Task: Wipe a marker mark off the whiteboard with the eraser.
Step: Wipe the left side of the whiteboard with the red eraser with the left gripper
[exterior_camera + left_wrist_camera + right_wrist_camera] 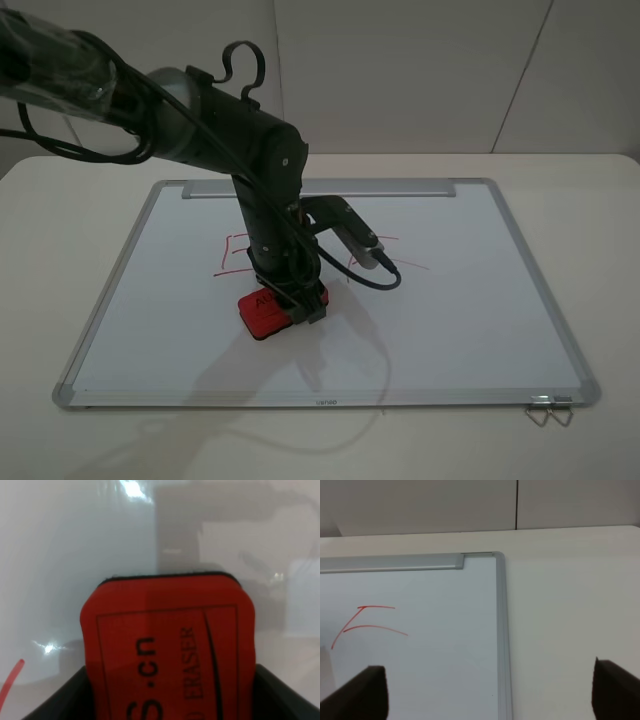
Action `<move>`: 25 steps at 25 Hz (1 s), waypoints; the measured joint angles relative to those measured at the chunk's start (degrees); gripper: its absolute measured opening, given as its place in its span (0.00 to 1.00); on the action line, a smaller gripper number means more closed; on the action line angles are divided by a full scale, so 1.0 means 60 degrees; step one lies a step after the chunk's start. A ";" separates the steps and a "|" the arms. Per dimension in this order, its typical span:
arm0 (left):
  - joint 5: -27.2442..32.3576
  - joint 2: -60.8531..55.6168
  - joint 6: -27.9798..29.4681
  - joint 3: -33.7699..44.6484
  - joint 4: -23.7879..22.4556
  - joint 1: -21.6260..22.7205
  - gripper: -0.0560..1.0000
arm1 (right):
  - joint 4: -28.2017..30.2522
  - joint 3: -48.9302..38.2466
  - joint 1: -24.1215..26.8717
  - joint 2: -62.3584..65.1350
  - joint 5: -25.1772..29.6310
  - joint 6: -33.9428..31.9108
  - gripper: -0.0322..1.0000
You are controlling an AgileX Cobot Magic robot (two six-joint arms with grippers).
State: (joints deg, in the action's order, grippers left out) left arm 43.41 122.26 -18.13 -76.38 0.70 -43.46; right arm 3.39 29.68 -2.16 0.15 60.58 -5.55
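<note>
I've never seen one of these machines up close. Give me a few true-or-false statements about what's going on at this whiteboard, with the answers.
1. The left fingers clamp the red eraser. True.
2. The eraser is raised high above the whiteboard. False: it sits down on the board's surface.
3. The board is clean of writing. False: the marker mark, a red "E", and a second red mark are both there.
4. The right fingers stand wide apart with nothing between them. True.
</note>
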 joint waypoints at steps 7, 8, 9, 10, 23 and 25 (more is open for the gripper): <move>0.0173 -0.0255 0.0331 0.0000 0.0000 0.0048 0.60 | 0.0000 0.0000 0.0000 0.0000 0.0000 0.0000 0.73; 0.0173 -0.0391 0.0463 0.0000 0.0009 0.0082 0.60 | 0.0000 0.0000 0.0000 0.0000 0.0000 0.0000 0.73; 0.0180 -0.0525 0.0606 0.0000 0.0020 0.0141 0.60 | 0.0000 0.0000 0.0000 0.0000 0.0000 0.0000 0.73; 0.0180 -0.0669 0.0720 0.0000 0.0020 0.0233 0.60 | 0.0000 0.0000 0.0000 0.0000 0.0000 0.0000 0.73; 0.1244 -0.1498 0.2061 0.0000 0.0010 0.1777 0.60 | 0.0000 0.0000 0.0000 0.0000 0.0000 0.0000 0.73; 0.1333 -0.1619 0.2281 0.0000 0.0010 0.2097 0.60 | 0.0000 0.0000 0.0000 0.0000 0.0000 0.0000 0.73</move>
State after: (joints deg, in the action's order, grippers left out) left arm 51.41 112.55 -4.44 -76.38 0.75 -30.88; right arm 3.39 29.68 -2.16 0.15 60.58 -5.55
